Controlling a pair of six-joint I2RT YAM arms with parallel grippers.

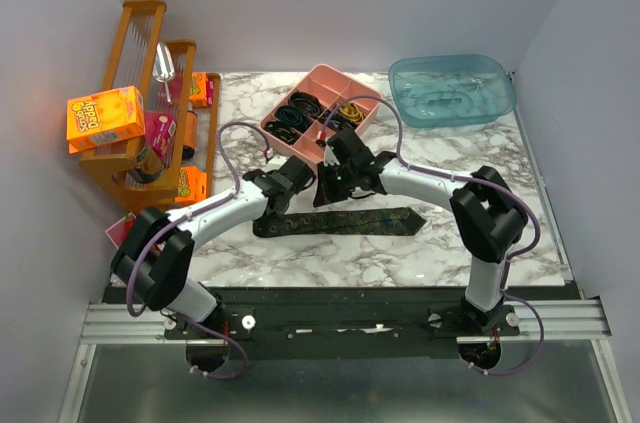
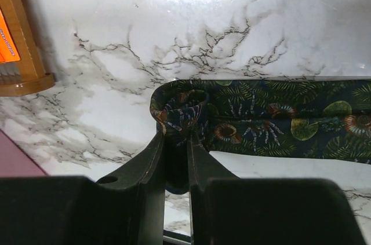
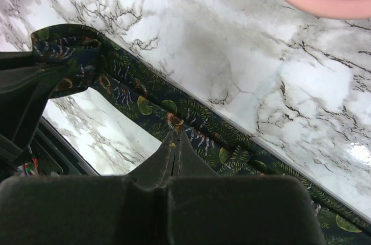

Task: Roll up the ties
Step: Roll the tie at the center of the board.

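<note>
Left gripper (image 2: 177,135): nearly closed, with the folded-over end of the tie (image 1: 340,222) pinched between its fingers.
Right gripper (image 3: 174,141): fully closed, tips held just above the tie, by its far edge, partway along it; whether fabric is caught between them cannot be told.
Tie position: laid flat across the middle of the marble table (image 1: 400,263), running left to right, pointed wide end to the right.
Behind the grippers: a pink tray (image 1: 285,143) is found just beyond both wrists, with black band loops (image 1: 300,113) and yellow ones sorted in its compartments.
Far right: a clear blue tub (image 1: 452,121) is placed at the back corner, well apart from the tie.
Left side: a wooden rack (image 1: 150,5) is stood against the left wall, with an orange box (image 1: 105,118) on it.
Counts: one tie, one tray, one tub, one rack, three orange boxes, two arms.
Crowding: both arms are bent inward and meet over the tie, close to each other and to the tray.
Open room: bare marble is seen right of the pointed end and between the tie and the near edge.
Edges: the table is enclosed by walls at the left, back and right.
</note>
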